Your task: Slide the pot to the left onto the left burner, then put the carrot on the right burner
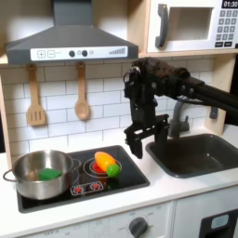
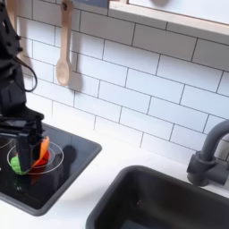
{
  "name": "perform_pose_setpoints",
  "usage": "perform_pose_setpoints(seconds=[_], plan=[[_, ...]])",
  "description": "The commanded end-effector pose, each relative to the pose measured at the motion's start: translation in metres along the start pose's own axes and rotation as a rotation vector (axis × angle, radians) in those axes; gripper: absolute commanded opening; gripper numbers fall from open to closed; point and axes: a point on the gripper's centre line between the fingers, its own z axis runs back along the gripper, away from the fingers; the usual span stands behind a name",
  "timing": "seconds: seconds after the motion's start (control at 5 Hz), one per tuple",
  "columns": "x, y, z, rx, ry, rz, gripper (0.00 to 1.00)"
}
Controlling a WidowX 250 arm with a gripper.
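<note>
nearest in the first exterior view is the white bench (image 1: 177,191) front with one round knob (image 1: 139,226) below its edge. on the bench lies one glossy black cooktop (image 1: 130,175) with two printed rings. the left burner (image 1: 65,191) is mostly covered by the one pot (image 1: 39,175), a shallow shiny steel pot with two small side handles; a flat green toy piece (image 1: 49,173) lies inside it. the right burner (image 1: 98,168), just beside the pot on the first exterior view's right, carries the one carrot (image 1: 106,163), orange-yellow with a green end, lying on the red rings. in the second exterior view the carrot (image 2: 38,152) lies on the same burner (image 2: 55,157), partly behind the arm.

one gripper (image 1: 138,141) hangs above the cooktop's right edge in the first exterior view, clear of the carrot, its jaws spread apart and holding nothing. in the second exterior view the gripper (image 2: 20,126) hangs over the burner.

to the first exterior view's right is one dark sink basin (image 1: 197,153) with one grey tap (image 1: 177,119). on the white tiled wall behind hang two wooden utensils: one slotted spatula (image 1: 35,98) and one spoon (image 1: 82,93). above are one range hood (image 1: 70,39) and one microwave (image 1: 197,25).
</note>
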Motion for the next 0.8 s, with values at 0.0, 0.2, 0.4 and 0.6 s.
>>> perform_pose_setpoints(seconds=[0.0,0.2,0.4,0.6], plan=[[0.0004,0.0044,0.0028,0.005,-0.001,-0.012,1.0],[-0.0057,-0.0004,0.0064,-0.01,0.0,-0.03,1.0],[-0.0065,0.0019,0.0037,-0.002,0.017,-0.032,1.0],[-0.005,0.0046,0.0044,-0.028,0.001,0.003,1.0]])
